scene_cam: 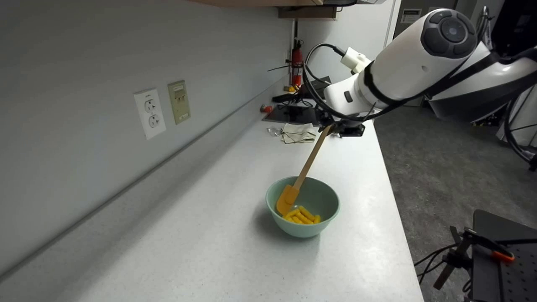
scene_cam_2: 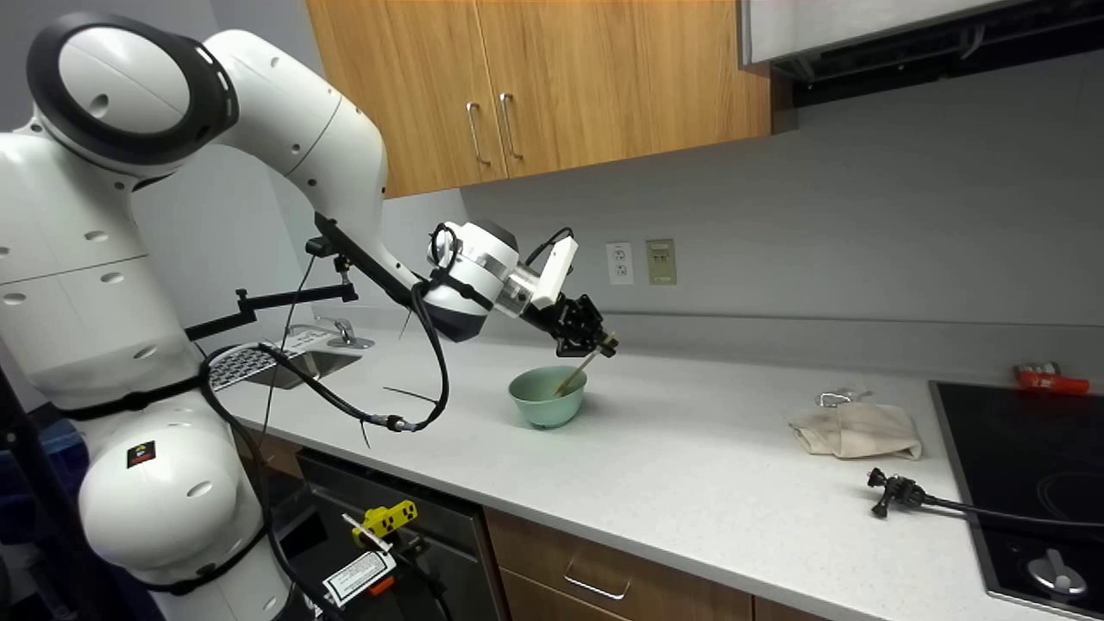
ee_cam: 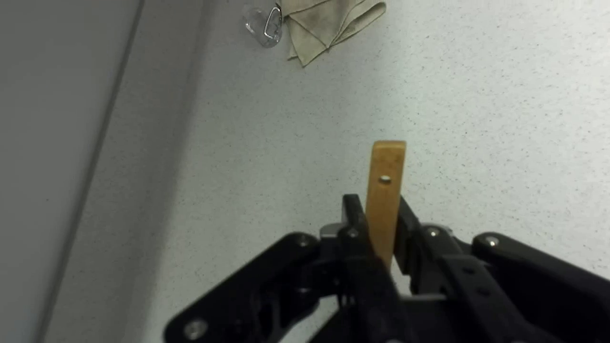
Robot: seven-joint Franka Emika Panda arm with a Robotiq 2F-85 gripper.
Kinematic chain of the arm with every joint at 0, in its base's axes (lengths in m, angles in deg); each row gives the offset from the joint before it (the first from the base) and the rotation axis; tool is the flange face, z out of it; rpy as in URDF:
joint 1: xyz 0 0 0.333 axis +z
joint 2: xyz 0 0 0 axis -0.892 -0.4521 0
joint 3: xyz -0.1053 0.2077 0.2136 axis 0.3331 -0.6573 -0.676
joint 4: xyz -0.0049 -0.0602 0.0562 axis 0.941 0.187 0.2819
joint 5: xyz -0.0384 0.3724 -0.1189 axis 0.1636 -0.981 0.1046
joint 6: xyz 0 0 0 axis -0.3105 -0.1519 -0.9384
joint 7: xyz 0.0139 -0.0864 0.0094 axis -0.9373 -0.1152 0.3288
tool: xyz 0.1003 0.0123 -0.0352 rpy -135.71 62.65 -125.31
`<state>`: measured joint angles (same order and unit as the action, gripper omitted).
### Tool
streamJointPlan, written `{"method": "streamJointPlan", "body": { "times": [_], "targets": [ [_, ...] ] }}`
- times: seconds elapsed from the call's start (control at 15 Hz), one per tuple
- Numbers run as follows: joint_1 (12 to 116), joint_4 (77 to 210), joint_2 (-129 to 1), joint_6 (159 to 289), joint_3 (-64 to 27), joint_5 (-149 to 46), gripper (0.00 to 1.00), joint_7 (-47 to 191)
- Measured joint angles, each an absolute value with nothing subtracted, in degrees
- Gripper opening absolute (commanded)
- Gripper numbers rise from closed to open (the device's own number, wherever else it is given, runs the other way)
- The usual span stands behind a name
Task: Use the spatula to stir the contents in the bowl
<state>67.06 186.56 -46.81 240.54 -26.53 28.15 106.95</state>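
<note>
The spatula (scene_cam: 309,163) has a tan wooden handle and an orange head; its hole-drilled handle end shows in the wrist view (ee_cam: 387,164). My gripper (ee_cam: 379,205) is shut on the handle near that end, with a finger on each side. The spatula slants down, its head inside the pale green bowl (scene_cam: 301,230) against the side nearer the wall. The yellow contents (scene_cam: 303,215) lie at the bowl's bottom beside the head. In an exterior view the gripper (scene_cam_2: 606,342) is above the bowl (scene_cam_2: 548,412), and the contents are hidden. The wrist view does not show the bowl.
The bowl stands on a white counter (scene_cam_2: 690,466) along a wall with outlets (scene_cam: 150,113). A folded cloth (scene_cam_2: 856,431) with a clear plastic item lies farther along, before a black cooktop (scene_cam_2: 1035,457). A cable mount (scene_cam_2: 899,492) lies near it. Wooden cabinets (scene_cam_2: 604,78) hang above.
</note>
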Motion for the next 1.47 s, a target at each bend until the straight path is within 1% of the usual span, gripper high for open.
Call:
{"method": "streamJointPlan", "body": {
  "times": [0.33, 0.73, 1.47],
  "targets": [
    [66.94, 186.45, -47.43, 240.54, -26.20, 33.46, 0.04, 104.35],
    [66.88, 187.56, -47.46, 240.54, -26.13, 33.66, 0.04, 105.03],
    [67.27, 188.80, -47.33, 239.81, -27.09, 10.54, 0.04, 119.98]
  ]
}}
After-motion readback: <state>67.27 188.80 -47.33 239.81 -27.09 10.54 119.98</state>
